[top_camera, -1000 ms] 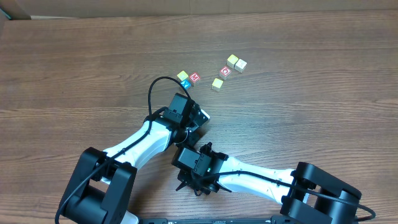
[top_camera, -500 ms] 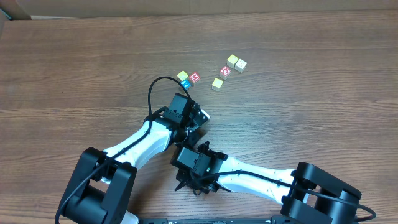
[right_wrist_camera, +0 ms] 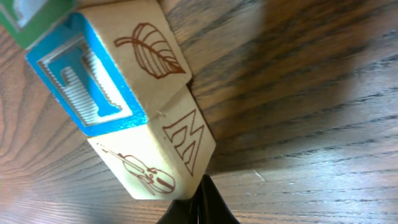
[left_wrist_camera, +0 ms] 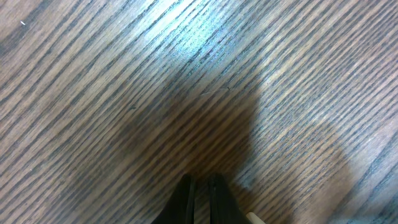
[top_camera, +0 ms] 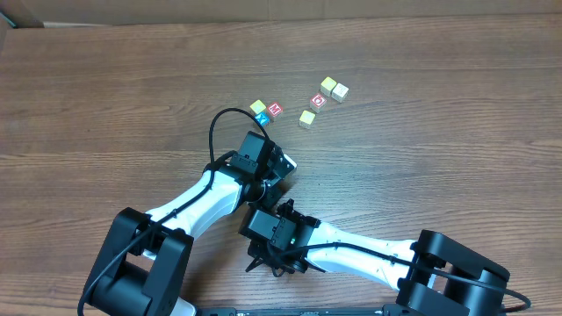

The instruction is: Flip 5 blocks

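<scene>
wood-grain counter, blocks unmoved since a second ago; left claw and right claw sit pinched narrow and empty, so flipping seems not yet begun.

Three cameras: one high over the desk, one on each wrist.
The overhead view looks straight down from far off, both arms entering at its lower edge. The left wrist camera faces down past the tips of the left hand at bare wood, close up. The right wrist camera sits closer still behind the right hand, its frame filled by a blue-faced block; overhead, the arms hide that block.
</scene>
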Controlling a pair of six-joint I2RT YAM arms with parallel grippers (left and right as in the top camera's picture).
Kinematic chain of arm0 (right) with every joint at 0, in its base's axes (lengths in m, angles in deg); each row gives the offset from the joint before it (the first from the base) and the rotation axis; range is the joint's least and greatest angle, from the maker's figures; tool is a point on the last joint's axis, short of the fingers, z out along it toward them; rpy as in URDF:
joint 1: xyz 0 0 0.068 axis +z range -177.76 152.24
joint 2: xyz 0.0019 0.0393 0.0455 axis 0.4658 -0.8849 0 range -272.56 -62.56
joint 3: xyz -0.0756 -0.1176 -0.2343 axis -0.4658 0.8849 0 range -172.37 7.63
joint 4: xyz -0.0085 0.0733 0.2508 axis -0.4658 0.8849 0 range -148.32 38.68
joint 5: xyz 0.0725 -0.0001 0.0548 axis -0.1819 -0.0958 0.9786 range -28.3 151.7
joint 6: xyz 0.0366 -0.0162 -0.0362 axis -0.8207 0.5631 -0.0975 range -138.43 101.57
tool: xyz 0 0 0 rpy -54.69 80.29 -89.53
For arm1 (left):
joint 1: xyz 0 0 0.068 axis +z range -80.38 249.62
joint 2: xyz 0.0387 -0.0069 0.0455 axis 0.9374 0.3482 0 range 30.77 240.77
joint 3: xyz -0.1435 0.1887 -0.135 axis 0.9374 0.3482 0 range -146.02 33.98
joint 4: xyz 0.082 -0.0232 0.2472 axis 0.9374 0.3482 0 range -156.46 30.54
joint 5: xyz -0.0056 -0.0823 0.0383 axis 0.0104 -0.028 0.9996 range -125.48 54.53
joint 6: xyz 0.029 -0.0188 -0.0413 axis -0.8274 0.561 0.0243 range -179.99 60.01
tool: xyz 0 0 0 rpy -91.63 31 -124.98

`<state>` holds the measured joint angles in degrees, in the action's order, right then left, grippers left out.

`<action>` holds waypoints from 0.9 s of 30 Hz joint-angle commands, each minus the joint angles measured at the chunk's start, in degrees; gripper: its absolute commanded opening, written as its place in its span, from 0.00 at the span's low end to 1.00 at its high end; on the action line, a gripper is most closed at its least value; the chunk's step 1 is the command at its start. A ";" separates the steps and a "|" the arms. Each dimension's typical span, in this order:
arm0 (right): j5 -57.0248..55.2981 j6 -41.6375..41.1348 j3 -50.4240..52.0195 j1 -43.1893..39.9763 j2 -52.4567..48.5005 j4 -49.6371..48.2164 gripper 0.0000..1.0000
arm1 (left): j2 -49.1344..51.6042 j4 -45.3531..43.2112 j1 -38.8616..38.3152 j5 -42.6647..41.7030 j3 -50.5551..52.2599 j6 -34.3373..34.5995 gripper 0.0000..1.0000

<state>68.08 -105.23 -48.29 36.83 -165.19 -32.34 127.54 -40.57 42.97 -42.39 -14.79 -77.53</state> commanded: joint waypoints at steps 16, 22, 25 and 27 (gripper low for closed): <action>-1.77 0.00 -1.62 2.05 -0.13 0.76 0.04 | 1.38 0.44 -0.70 -1.51 1.14 1.07 0.04; -1.64 0.00 -1.62 2.58 0.13 1.01 0.04 | 1.38 0.44 -0.70 -1.49 1.14 1.05 0.04; -1.84 0.00 -1.62 3.61 0.63 1.44 0.04 | 1.38 0.39 -0.70 -1.49 1.14 1.07 0.04; -1.84 0.00 -1.62 4.35 0.94 2.16 0.04 | 1.38 0.39 -0.70 -1.49 1.14 1.05 0.04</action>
<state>67.18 -105.21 -48.32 39.81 -165.16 -30.66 127.54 -40.55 42.97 -42.79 -14.75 -77.50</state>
